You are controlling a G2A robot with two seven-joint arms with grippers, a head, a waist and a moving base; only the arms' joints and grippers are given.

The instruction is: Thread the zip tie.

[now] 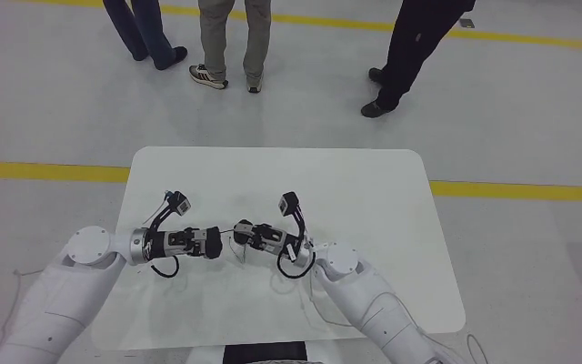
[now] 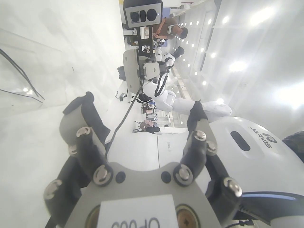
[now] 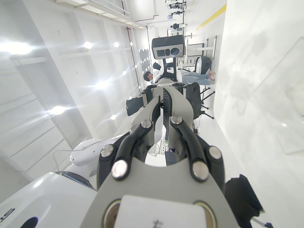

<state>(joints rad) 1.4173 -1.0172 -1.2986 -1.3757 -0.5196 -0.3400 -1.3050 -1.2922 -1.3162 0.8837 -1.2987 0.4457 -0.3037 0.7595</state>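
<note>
Face-off above table (image 1: 364,182): left hand (image 2: 143,99) splayed, empty; right hand (image 3: 165,91) pinched together, grasp unclear.

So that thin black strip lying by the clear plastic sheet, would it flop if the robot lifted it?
Probably springy rather than limp: the thin black strip runs almost straight where it shows by the clear plastic sheet. It looks very slender, so likely light, and apt to slide on the smooth white table if pushed. Hard to be sure.
</note>
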